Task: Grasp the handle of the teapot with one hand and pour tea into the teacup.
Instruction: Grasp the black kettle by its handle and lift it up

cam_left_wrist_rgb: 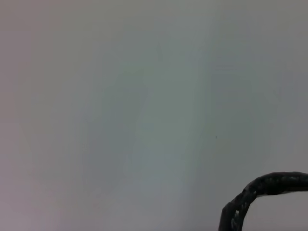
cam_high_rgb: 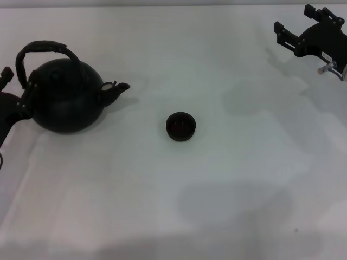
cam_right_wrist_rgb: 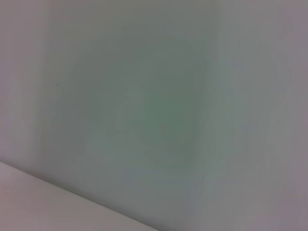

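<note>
The teapot [cam_high_rgb: 66, 96] is a large round matte black pot standing at the left of the white table, with its short spout [cam_high_rgb: 120, 88] pointing right toward the teacup. Its arched, rough dark handle [cam_high_rgb: 44, 47] spans the top, and a piece of the handle also shows in the left wrist view [cam_left_wrist_rgb: 269, 185]. The teacup [cam_high_rgb: 180, 126] is a small black handleless cup standing upright near the table's middle, apart from the pot. My left gripper [cam_high_rgb: 5, 75] is at the far left edge, close beside the teapot's left side. My right gripper [cam_high_rgb: 295, 24] is open and empty at the far right back.
The white table [cam_high_rgb: 217, 189] runs wide in front of and to the right of the cup. The right wrist view shows only the bare white surface [cam_right_wrist_rgb: 154, 115].
</note>
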